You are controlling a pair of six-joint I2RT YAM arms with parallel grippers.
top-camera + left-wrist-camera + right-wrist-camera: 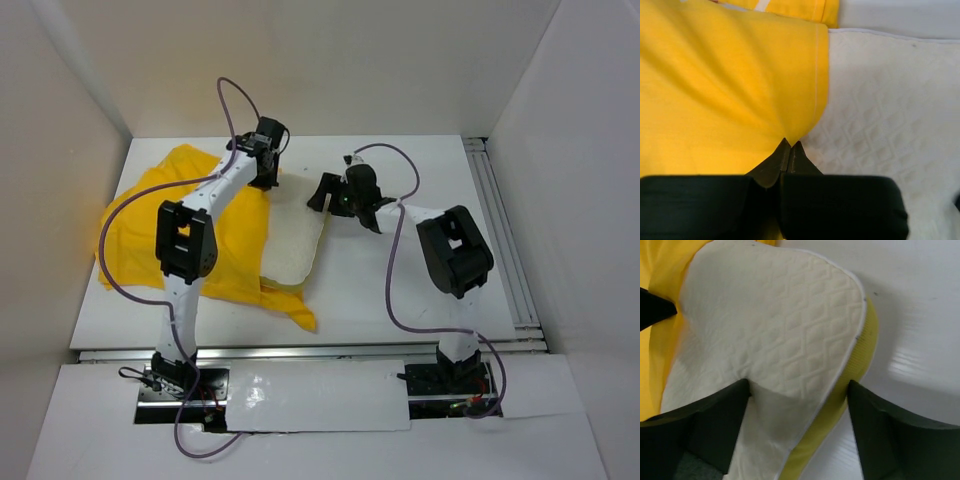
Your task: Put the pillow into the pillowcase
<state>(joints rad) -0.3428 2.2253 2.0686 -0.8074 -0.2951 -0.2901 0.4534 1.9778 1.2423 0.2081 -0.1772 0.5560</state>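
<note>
On the white table [400, 290], the pillowcase [150, 235] lies rumpled at the left, a smooth, bright yellow cloth with loose folds and a pointed corner trailing toward the near edge. The pillow [297, 235] sits partly inside its open right side, with the cream-white end sticking out to the right. Its surface is quilted in a raised diamond pattern, soft and puffy, with a rounded corner and yellow edging under a thin pale seam. The left gripper [790, 148] has its dark, wedge-shaped jaws pressed together on the pillowcase's stitched hem, pinching the yellow cloth just where it overlaps the quilted pillow. The right gripper [797, 390] has its black jaws spread wide, one on each side of the pillow's exposed end, which bulges up between them; whether they press into it I cannot tell.
</note>
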